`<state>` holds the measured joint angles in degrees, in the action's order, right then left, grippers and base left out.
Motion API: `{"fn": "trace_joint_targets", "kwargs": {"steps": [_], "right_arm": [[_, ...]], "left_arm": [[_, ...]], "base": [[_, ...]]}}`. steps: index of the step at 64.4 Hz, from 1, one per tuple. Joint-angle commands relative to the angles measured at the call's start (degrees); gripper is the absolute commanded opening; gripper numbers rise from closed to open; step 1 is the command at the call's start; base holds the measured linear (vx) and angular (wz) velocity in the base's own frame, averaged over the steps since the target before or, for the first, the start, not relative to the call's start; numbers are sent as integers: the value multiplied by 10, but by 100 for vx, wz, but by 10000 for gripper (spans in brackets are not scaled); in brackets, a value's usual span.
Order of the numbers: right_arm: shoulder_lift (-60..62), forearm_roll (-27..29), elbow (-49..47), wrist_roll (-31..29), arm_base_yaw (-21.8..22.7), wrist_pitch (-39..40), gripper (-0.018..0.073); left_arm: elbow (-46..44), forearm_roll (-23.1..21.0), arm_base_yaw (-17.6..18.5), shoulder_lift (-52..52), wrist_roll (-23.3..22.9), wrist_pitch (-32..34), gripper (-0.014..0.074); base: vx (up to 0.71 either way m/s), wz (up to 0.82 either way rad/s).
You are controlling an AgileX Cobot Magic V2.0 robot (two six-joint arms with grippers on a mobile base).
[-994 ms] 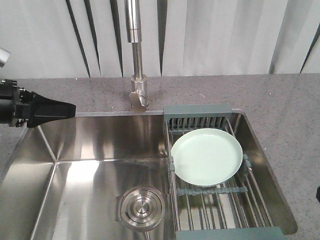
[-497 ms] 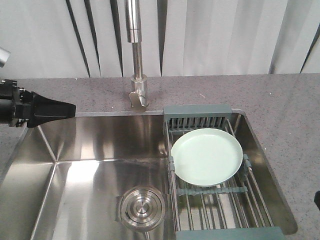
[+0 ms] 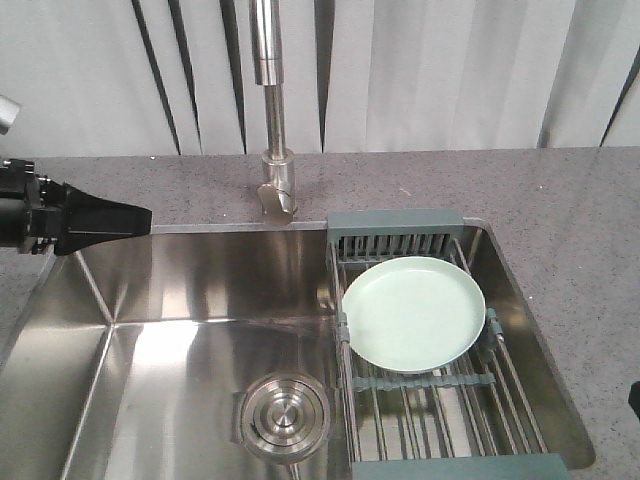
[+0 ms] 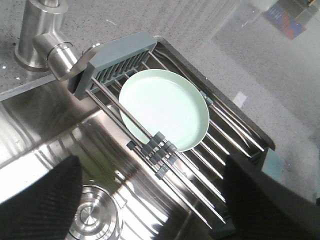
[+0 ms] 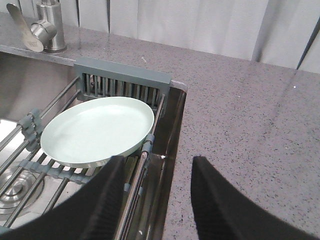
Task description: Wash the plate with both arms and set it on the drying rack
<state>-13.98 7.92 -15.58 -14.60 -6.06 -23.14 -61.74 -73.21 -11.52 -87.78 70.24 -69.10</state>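
We see the plate [image 3: 414, 311] lying face up on the drying rack [image 3: 436, 375] across the sink's [image 3: 180, 300] right side; round, it has no long axis, and no writing shows. Both tools, left [image 4: 150, 197] and right [image 5: 157, 200], stand apart, holding nothing.

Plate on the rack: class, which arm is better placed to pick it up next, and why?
Probably the right: its open hand hovers beside the plate on the drying rack. The left hand sits across the sink.
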Motion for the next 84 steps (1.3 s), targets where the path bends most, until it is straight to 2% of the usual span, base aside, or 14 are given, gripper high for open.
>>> {"fn": "trace_joint_targets", "kwargs": {"steps": [1,44,49,57,72,79,84], "right_arm": [[-6,-1,-16,-3,1,42,323],[-6,-1,-16,-3,1,42,323],[-6,-1,-16,-3,1,42,323],[-6,-1,-16,-3,1,42,323],[-6,-1,-16,-3,1,42,323],[-6,-1,-16,-3,1,42,323],[-6,-1,-16,-3,1,42,323]], "left_arm": [[-11,-40,0,23,0,-24,556],[-11,-50,0,23,0,-18,556],[-11,-50,0,23,0,-19,535],[-11,-51,2,23,-1,-24,412],[-11,-52,2,23,6,-27,0],[-12,-58,10,23,27,-26,-7],[-22,-61,28,15,50,-26,-7]], "base": [[0,0],[0,0],[0,0],[0,0],[0,0],[0,0],[0,0]]}}
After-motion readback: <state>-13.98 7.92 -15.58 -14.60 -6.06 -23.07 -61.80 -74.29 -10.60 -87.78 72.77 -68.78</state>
